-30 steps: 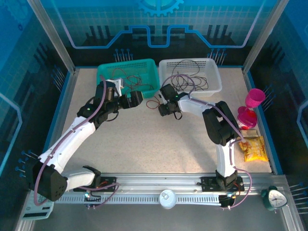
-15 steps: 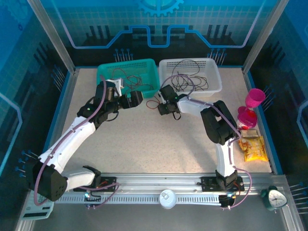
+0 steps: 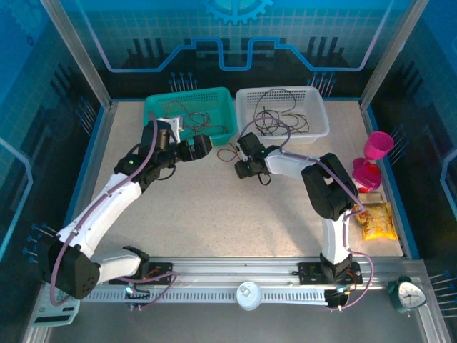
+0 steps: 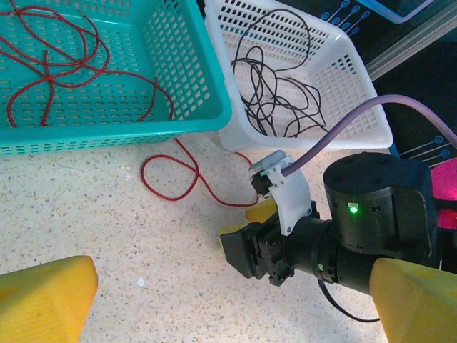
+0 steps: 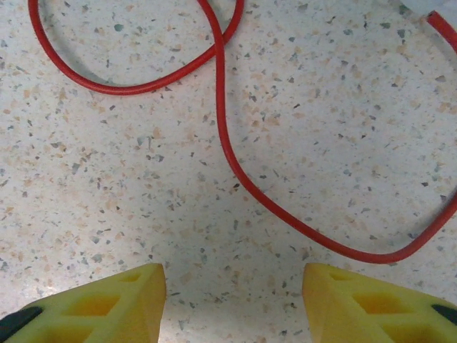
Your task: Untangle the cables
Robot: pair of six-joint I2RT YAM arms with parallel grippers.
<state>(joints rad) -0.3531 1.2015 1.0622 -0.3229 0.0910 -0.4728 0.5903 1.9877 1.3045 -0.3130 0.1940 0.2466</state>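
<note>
Hovering over the counter [image 5: 107, 186], R gripper [image 5: 232, 286] has jaws parted, empty. Red cable [image 5: 222, 136] lies just ahead, running diagonally across the gap. L gripper [image 3: 202, 145] jaws wide apart, empty; R looks nearer.

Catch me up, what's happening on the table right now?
Cable sorting is partway done. The black cables lie in the white basket and the red cables in the teal basket. One red cable trails from the teal basket's front onto the table in a loop. The right gripper hovers over that loose strand, jaws open, gripping nothing. The left gripper sits by the teal basket, wide open and empty.
</note>
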